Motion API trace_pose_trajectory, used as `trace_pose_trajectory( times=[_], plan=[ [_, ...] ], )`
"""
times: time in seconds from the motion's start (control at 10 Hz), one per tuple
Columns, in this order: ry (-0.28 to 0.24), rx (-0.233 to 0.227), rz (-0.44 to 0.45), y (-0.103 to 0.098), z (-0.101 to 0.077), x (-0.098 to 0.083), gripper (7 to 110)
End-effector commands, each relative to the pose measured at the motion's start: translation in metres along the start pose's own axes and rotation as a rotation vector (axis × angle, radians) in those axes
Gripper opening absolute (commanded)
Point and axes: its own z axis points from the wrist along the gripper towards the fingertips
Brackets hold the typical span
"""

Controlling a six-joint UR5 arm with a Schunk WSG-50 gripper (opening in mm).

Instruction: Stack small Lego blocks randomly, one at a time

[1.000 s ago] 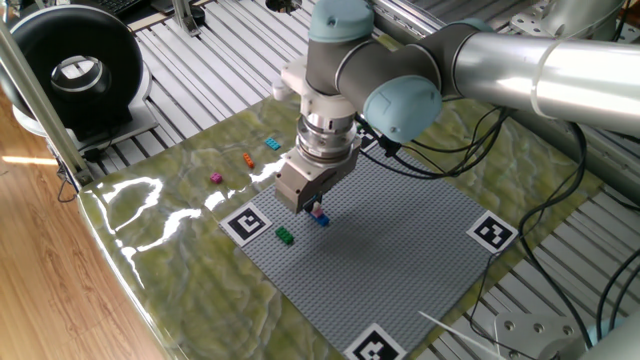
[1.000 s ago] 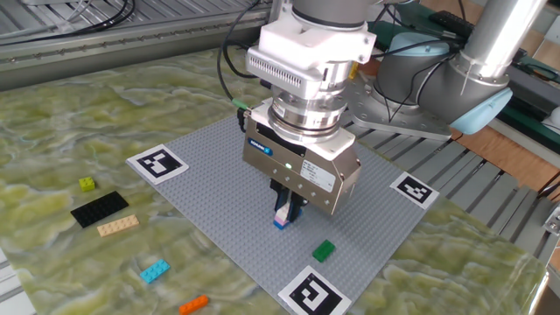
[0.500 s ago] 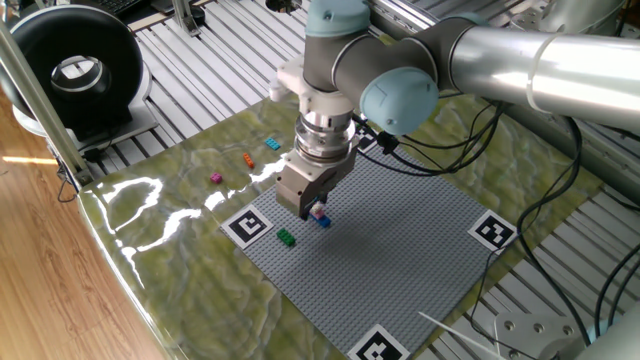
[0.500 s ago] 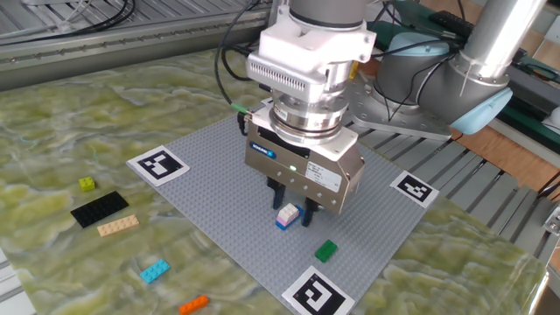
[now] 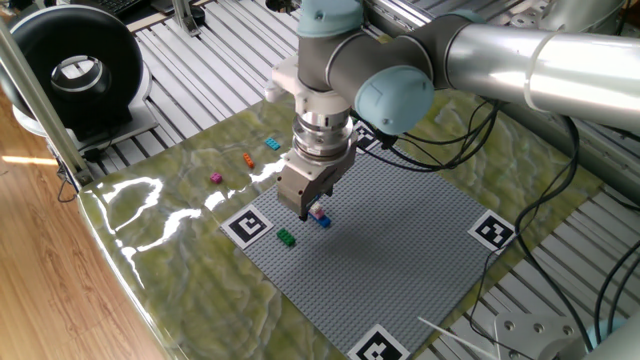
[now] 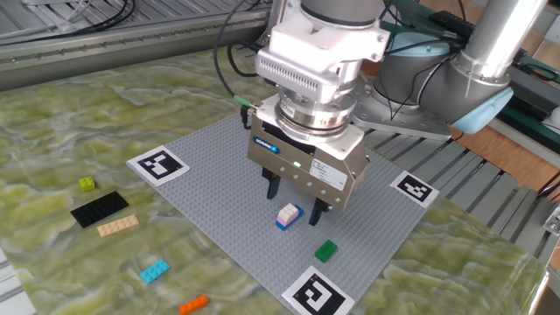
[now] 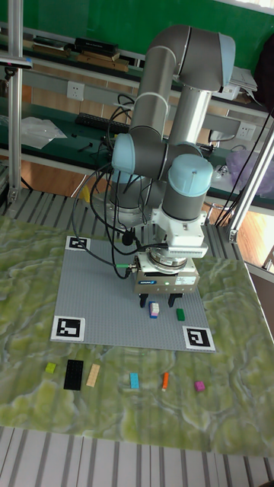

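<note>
Hovering with fingers spread and empty, your end effector straddles the pink-on-blue stack just below; drifting sideways could clip and topple it.

No text, label or number except the brand name SCHUNK on the gripper is legible in any view.

End effector spread above pink-on-blue Lego stack, green brick nearby
</note>
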Motion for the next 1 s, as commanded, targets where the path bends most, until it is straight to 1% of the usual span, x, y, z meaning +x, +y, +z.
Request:
trace_pose_trajectory(
  times=[0.0, 0.2, 0.7, 0.9],
  plan=[
    [0.012, -0.02, 0.035, 0.012, -0.006, 0.002, 66],
    [0.015, -0.021, 0.037, 0.013, -0.007, 0.003, 66],
    [0.014, -0.048, 0.058, 0.022, -0.005, 0.002, 66],
    [0.014, -0.048, 0.062, 0.023, -0.006, 0.002, 66]
  ],
)
